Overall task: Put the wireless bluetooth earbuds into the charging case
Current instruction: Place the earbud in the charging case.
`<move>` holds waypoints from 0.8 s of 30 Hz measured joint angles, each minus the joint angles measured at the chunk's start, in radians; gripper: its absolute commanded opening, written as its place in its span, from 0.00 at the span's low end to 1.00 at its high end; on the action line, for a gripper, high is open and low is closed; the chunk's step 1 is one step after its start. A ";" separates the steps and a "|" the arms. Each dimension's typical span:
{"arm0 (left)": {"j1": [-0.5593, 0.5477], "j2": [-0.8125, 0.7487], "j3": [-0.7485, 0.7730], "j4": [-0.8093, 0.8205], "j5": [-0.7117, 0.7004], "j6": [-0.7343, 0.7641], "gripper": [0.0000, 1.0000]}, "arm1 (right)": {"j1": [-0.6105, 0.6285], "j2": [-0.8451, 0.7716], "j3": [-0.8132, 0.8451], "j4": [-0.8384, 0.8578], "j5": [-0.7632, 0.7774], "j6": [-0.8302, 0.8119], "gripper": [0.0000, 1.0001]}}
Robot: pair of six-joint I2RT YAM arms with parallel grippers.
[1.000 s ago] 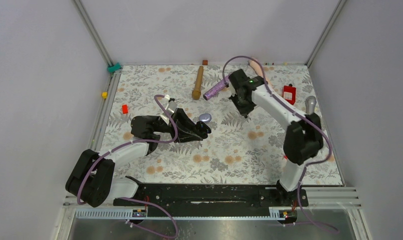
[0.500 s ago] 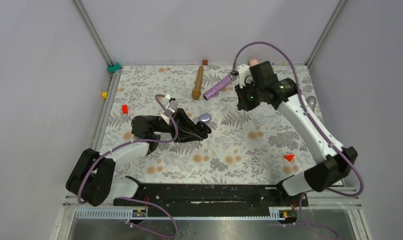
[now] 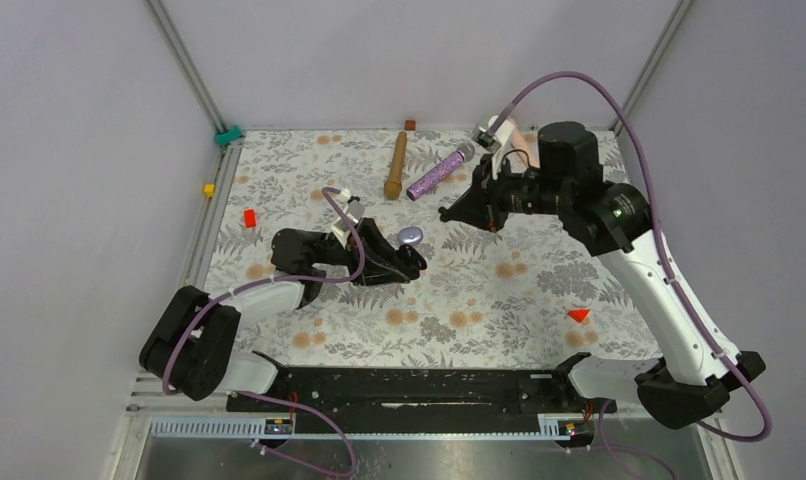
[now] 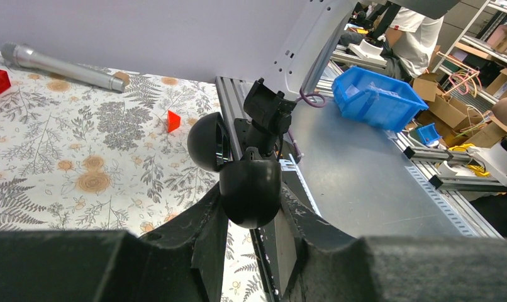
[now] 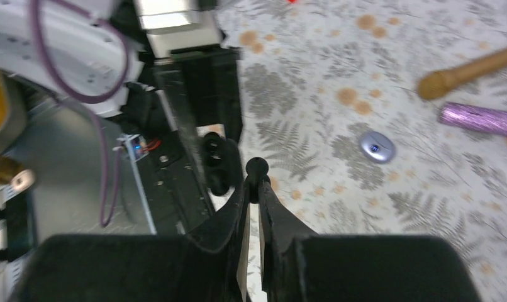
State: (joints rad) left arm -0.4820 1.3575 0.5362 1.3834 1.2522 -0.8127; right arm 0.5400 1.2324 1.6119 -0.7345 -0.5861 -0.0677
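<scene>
Currently left gripper [image 3: 407,262] is clamping the open black charging case [image 4: 250,189]; right gripper [image 5: 254,192] is pinching a small black earbud [image 5: 257,168] at its tips, hovering nearby.

The top camera looks down from above the near edge over the whole floral table [image 3: 519,300], the left wrist camera skims low rightward to the red wedge [image 4: 173,121], the right wrist camera faces leftward over the lilac oval [image 5: 377,146], both seen from above too

You get bare flowered cloth [image 3: 499,300] near the middle, left gripper [image 3: 412,260] just beside, wooden stick [image 3: 396,163] and purple microphone [image 3: 437,174] farther back
</scene>
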 measured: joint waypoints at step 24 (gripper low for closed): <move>-0.003 0.015 0.000 0.000 0.000 -0.001 0.00 | 0.240 0.125 -0.072 0.066 -0.045 -0.005 0.12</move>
State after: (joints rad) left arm -0.4847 1.3724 0.5362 1.3830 1.2526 -0.8135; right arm 0.7803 1.3575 1.5394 -0.6685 -0.6315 -0.0731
